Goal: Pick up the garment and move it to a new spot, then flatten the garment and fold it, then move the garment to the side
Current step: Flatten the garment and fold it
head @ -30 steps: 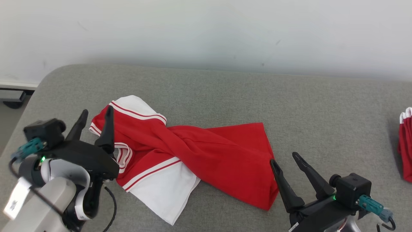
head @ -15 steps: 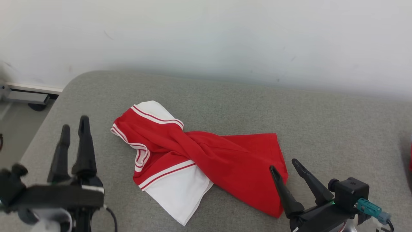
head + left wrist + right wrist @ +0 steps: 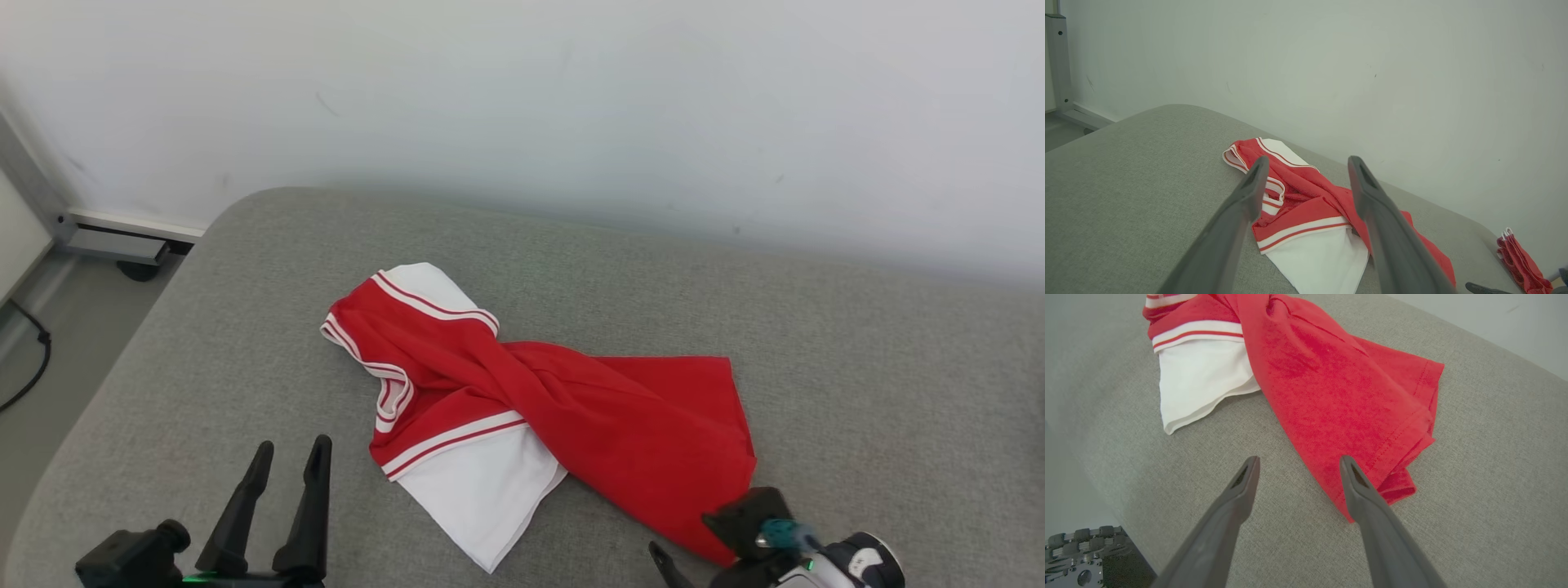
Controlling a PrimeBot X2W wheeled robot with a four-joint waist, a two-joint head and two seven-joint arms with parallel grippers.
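**A:** How far along is the job, would you say?

**B:** Early, I'd judge. The garment (image 3: 563,408) lies in a twisted heap near the middle of the grey cloth-covered desk (image 3: 857,392). Its red body is wrung round on itself and one white sleeve is splayed toward the near edge. It isn't flat and it isn't folded. Whether this is already its new spot, I can't tell.

**A:** And the hands?

**B:** Both are released and empty. The left hand (image 3: 294,445) hovers well above the desk at the near left, its fingers spread and pointing at the collar end, apart from the cloth. The right hand (image 3: 1299,460) is spread too, by the red hem corner. In its wrist view one finger overlaps that corner, but I can't say whether it touches.

**A:** So what's left?

**B:** As I read it, nearly everything: untwisting, spreading it flat, folding, then moving it to the side.

**A:** Anything in the way?

**B:** Not much. A small red-and-white bundle (image 3: 1519,261) sits at the far right of the desk, well apart from the garment, and it could crowd that side. Behind is a plain wall (image 3: 571,98). Off the left edge are the floor (image 3: 73,327) and a dark cable (image 3: 33,359), clear of the work. The twist in the cloth looks like the real obstacle.
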